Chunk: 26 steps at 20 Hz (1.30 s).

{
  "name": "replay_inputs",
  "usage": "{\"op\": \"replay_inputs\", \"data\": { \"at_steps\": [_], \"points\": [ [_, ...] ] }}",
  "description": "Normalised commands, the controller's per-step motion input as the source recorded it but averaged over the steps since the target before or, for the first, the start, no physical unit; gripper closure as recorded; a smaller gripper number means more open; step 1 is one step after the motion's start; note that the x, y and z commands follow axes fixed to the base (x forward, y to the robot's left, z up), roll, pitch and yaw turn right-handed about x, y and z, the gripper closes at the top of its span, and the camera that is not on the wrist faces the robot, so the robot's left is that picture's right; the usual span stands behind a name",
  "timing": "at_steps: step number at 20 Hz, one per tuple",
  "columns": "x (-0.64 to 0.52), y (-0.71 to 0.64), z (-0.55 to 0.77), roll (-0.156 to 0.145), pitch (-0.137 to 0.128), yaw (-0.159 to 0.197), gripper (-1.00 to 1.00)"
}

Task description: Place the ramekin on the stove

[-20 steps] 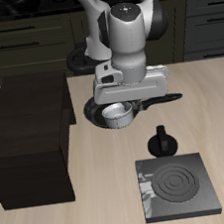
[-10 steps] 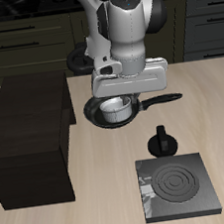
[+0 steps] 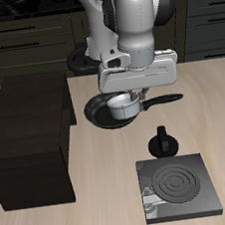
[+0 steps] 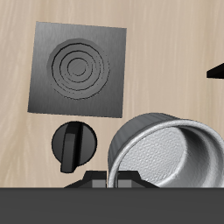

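Note:
The ramekin (image 3: 124,106), a small grey-white ribbed bowl, hangs just above the black frying pan (image 3: 100,115), and my gripper (image 3: 130,94) is shut on its rim. In the wrist view the ramekin (image 4: 171,157) fills the space by my gripper (image 4: 114,178), with its pale inside showing. The stove (image 3: 178,184), a flat grey slab with dark ring marks, lies nearer the table's front edge, apart from the ramekin. Its knob (image 3: 163,141) stands at the stove's back edge. The wrist view also shows the stove (image 4: 79,68) and knob (image 4: 74,144) on the wood below.
A large dark wooden cabinet (image 3: 28,141) stands on the table beside the pan. The pan's long handle (image 3: 165,99) points away from the cabinet. Dark kitchen cupboards (image 3: 25,41) run behind the table.
The arm has risen and shifted slightly toward the stove's side, carrying the ramekin up out of the pan. The pan and stove have stayed put.

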Motion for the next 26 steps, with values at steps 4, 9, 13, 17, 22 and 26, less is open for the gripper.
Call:
{"op": "replay_inputs", "data": {
  "at_steps": [4,9,13,17,22,26],
  "points": [
    [0.23,0.16,0.12,0.011,0.016,-0.012,1.0],
    [0.22,0.2,0.07,0.005,0.003,-0.007,1.0],
    [0.27,0.15,0.07,-0.004,0.004,-0.013,1.0],
    [0.16,0.09,0.05,-0.003,0.001,0.002,1.0],
    [0.25,0.1,0.06,-0.012,-0.007,0.012,1.0],
    [0.26,0.07,0.02,-0.012,0.016,-0.009,1.0]
  ]
}}
